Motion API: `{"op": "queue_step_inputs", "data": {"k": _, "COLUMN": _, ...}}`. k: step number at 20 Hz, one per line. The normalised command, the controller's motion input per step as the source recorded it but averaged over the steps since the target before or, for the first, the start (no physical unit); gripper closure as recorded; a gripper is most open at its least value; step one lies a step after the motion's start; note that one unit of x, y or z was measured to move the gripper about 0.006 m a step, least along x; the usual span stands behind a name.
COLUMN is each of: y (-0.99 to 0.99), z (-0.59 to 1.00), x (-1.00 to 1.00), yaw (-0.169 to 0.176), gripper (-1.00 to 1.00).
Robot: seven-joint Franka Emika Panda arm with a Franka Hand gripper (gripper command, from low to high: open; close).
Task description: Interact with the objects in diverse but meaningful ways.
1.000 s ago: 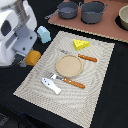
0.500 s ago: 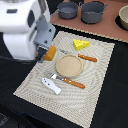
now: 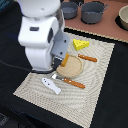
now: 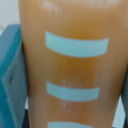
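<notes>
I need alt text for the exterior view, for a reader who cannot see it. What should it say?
A white robot arm leans over a beige woven placemat, its pincer hidden behind its body. On the mat lie a round tan plate, a yellow cheese wedge, two orange-handled utensils and a white fish-shaped piece. Dark pots stand behind.

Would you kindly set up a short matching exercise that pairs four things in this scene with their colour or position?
Things:
1. cheese wedge
2. fish-shaped piece
3. bread loaf
4. pots

Descriptions:
A. dark grey, standing beyond the mat
B. golden-brown with pale stripes, filling the wrist view
C. white, lying on the mat near its front edge
D. yellow, lying on the mat beyond the round plate

Pairs: 1-D, 2-C, 3-B, 4-A
</notes>
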Motion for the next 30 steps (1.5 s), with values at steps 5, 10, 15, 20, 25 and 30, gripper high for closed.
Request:
{"op": "queue_step_inputs", "data": {"k": 5, "y": 0.57, "z": -0.02, "x": 0.54, "yaw": -0.014, "gripper": 1.0}}
{"op": "queue_step_inputs", "data": {"k": 10, "y": 0.6, "z": 0.0, "x": 0.38, "yaw": 0.0, "gripper": 1.0}}
{"op": "queue_step_inputs", "data": {"k": 15, "y": 0.5, "z": 0.0, "x": 0.37, "yaw": 0.0, "gripper": 1.0}}
{"op": "queue_step_inputs", "data": {"k": 20, "y": 0.07, "z": -0.15, "x": 0.1, "yaw": 0.0, "gripper": 1.0}}
{"op": "queue_step_inputs", "data": {"k": 25, "y": 0.0, "z": -0.18, "x": 0.04, "yaw": 0.0, "gripper": 1.0}}
{"op": "queue_step_inputs", "data": {"k": 30, "y": 0.04, "z": -0.16, "x": 0.1, "yaw": 0.0, "gripper": 1.0}}
